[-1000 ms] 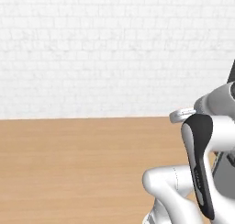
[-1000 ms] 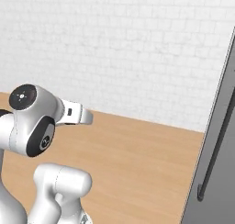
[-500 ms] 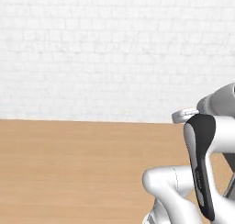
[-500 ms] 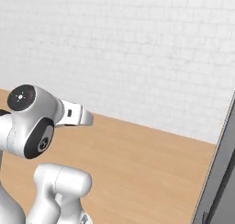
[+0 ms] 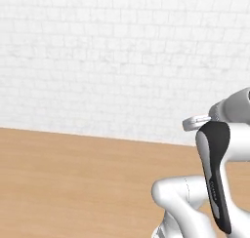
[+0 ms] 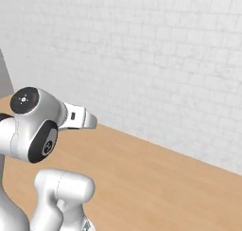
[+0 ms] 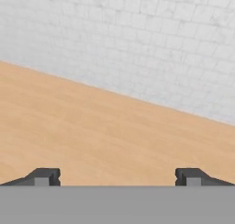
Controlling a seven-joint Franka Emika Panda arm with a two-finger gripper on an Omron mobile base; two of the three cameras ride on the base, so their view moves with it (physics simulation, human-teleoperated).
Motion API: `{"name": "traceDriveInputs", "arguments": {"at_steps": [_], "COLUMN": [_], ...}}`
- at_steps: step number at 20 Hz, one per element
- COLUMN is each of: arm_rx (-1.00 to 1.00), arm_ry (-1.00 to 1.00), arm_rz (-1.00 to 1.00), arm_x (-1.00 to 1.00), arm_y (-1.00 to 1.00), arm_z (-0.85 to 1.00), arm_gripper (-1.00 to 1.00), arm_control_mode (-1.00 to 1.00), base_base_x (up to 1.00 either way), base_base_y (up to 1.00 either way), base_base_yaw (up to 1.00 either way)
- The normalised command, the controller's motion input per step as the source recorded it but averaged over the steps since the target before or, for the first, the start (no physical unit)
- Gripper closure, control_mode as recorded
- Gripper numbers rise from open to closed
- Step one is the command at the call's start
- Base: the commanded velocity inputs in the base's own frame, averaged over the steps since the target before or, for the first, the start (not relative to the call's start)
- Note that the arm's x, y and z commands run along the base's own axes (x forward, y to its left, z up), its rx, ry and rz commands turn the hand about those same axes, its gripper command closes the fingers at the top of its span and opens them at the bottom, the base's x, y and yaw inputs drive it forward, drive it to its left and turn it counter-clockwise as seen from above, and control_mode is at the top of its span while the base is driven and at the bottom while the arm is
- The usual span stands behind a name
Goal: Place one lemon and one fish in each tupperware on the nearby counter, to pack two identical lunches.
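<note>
Floor smooth light wood w/ white brick wall behind; pincer spread wide.

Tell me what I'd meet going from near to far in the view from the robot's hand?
The hand's two dark fingertips, set wide apart with nothing between them → the bare wooden floor → the white brick wall.

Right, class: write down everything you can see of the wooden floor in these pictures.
The floor is a flat, light-brown surface with a faint wood grain, smooth and matt. It lies level and runs back to a white brick wall, meeting it in a straight line. The white arm rises in front of it in both base views. In the hand view the open gripper looks out over the surface; its fingertips do not touch the wood.
</note>
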Motion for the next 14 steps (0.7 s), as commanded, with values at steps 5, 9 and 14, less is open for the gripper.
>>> {"name": "traceDriveInputs", "arguments": {"at_steps": [5, 9, 14], "arm_rx": [0.00, 0.00, 0.00], "arm_ry": [0.00, 0.00, 0.00], "arm_rz": [0.00, 0.00, 0.00], "arm_x": [0.00, 0.00, 0.00], "arm_y": [0.00, 0.00, 0.00], "arm_z": [0.00, 0.00, 0.00], "arm_gripper": [-1.00, -1.00, -1.00], "arm_control_mode": [1.00, 1.00, 1.00], "base_base_x": [1.00, 0.56, 0.11], "base_base_y": [0.33, 0.30, 0.01], "base_base_yaw": [-0.23, -0.85, -0.99]}}
